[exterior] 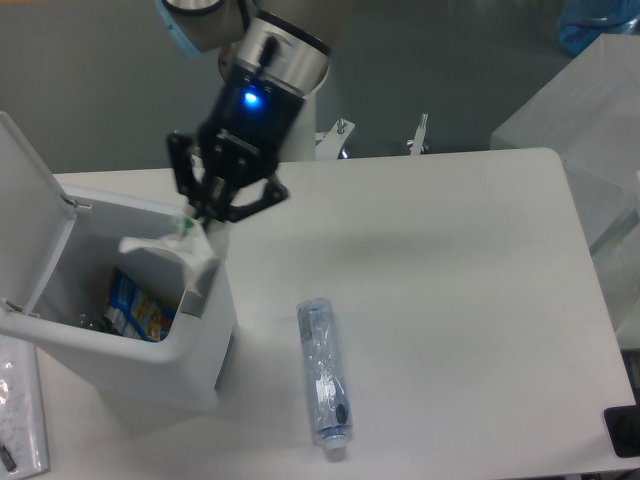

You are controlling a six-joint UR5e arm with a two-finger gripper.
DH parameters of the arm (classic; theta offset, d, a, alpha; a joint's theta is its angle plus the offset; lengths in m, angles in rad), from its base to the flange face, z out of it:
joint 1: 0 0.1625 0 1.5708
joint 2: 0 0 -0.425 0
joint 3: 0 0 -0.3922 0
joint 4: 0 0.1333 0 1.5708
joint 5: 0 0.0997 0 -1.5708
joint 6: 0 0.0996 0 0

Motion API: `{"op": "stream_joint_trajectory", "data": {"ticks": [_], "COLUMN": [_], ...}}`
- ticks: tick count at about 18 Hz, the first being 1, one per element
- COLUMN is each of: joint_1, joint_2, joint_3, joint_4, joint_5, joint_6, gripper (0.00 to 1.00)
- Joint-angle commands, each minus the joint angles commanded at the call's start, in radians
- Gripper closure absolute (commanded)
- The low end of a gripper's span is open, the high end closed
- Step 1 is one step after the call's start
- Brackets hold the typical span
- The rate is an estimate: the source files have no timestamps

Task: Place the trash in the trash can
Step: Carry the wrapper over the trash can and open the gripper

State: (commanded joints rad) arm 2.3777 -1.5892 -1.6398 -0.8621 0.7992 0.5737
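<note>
The gripper [200,222] has its jaws pinched on the crumpled wrapper [165,247], which hangs over the open bin [190,370], just inside its right wall; a green spot shows on the wrapper, no lettering legible. The flattened bottle [323,375] lies on the table [470,300], right of the bin. A blue packet [135,307] sits inside the bin, print unreadable.

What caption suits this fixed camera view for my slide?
End effector holds crumpled white wrapper over open white rectangular bin; flattened bluish plastic bottle lies on table.
</note>
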Motion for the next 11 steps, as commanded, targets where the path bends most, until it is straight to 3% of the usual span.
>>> {"op": "stream_joint_trajectory", "data": {"ticks": [2, 3, 4, 11], "joint_1": [-0.020, -0.025, -0.026, -0.028], "joint_2": [-0.003, -0.008, -0.012, -0.012], "joint_3": [-0.008, -0.008, -0.008, -0.015], "joint_4": [0.003, 0.003, 0.005, 0.006], "joint_5": [0.000, 0.000, 0.003, 0.003], "joint_6": [0.009, 0.023, 0.040, 0.046], "gripper": [0.65, 0.28, 0.00, 0.00]}}
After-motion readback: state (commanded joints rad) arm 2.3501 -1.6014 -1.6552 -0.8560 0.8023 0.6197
